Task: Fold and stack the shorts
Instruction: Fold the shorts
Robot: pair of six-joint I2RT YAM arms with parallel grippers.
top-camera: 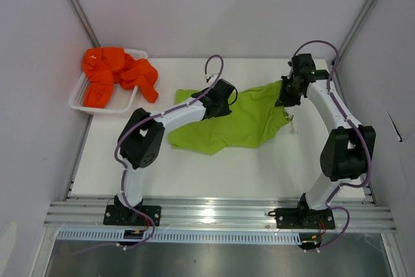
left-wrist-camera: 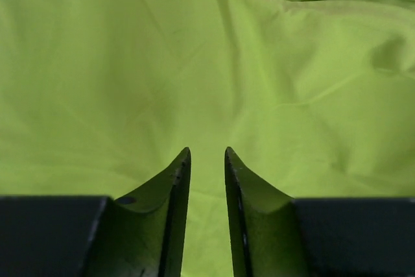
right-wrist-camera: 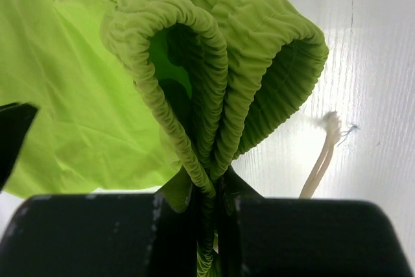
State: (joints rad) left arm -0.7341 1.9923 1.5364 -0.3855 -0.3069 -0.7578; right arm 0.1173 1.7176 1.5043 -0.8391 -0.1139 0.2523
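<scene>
Waistband of green shorts (right-wrist-camera: 78,108) clamped in right claw (right-wrist-camera: 209,189).

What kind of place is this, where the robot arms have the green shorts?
Probably a robot lab's test booth, not a home: plain white walls box in a white table, and a cabled left arm and right arm are bolted to a metal rail at its near edge.

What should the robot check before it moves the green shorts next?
1. Right gripper pinching the green shorts by the waistband: ok.
2. Left gripper holding cloth: not ok, jaws apart, nothing pinched.
3. Green shorts lying flat: not ok, wrinkled.
4. Drawstring clear of both grippers: ok.
5. Orange shorts folded: not ok, bunched in the basket.
</scene>
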